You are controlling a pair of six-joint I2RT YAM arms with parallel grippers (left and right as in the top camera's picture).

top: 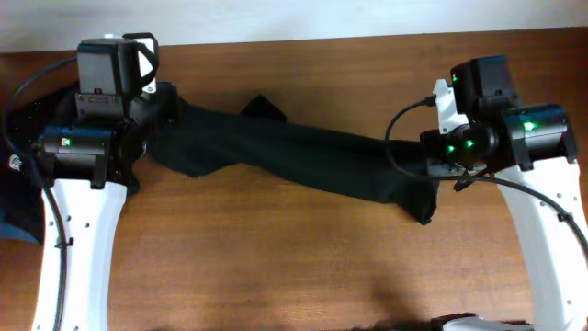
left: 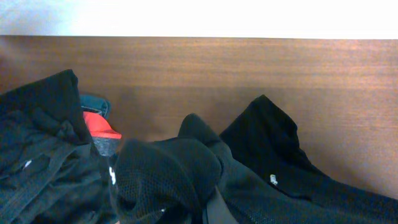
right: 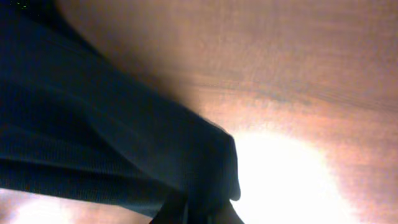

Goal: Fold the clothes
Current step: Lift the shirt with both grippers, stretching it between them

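One black shirt (top: 294,152) hangs stretched in a twisted band between my two grippers, over the wooden table (top: 276,267). My left gripper (top: 163,115) is shut on its bunched left end, and my right gripper (top: 424,170) is shut on its right end, where a corner droops. In the left wrist view the gathered cloth (left: 168,174) covers my left gripper (left: 208,214), and a small white logo (left: 273,180) shows on the fabric to the right. In the right wrist view the shirt (right: 93,137) runs off to the left from my right gripper (right: 199,214), which is pinched on its edge.
More dark clothes (left: 37,162) lie heaped to the left of my left gripper, with a red and blue object (left: 99,124) behind them. They also show as a dark heap (top: 14,198) at the table's left edge. The table's back edge meets a white wall (top: 322,18).
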